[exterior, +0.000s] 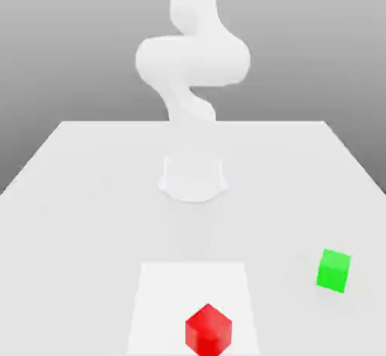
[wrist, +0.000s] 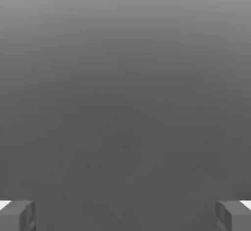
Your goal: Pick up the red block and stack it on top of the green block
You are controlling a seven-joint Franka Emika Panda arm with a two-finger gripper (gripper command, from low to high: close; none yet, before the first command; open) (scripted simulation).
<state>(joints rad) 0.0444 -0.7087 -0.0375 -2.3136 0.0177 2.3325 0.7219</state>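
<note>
A bare simulated test scene, not a real room: a plain white table [exterior: 75, 188] against a blank grey backdrop, a white robot arm [exterior: 192, 60] at its middle, and two flat-coloured cubes near the table's near edge.

The claw [wrist: 125, 215] stands spread wide, its two grey fingertips [wrist: 17, 215] far apart at opposite corners of the picture, nothing between them; past them lies a plain grey surface, lighter toward the far edge
</note>
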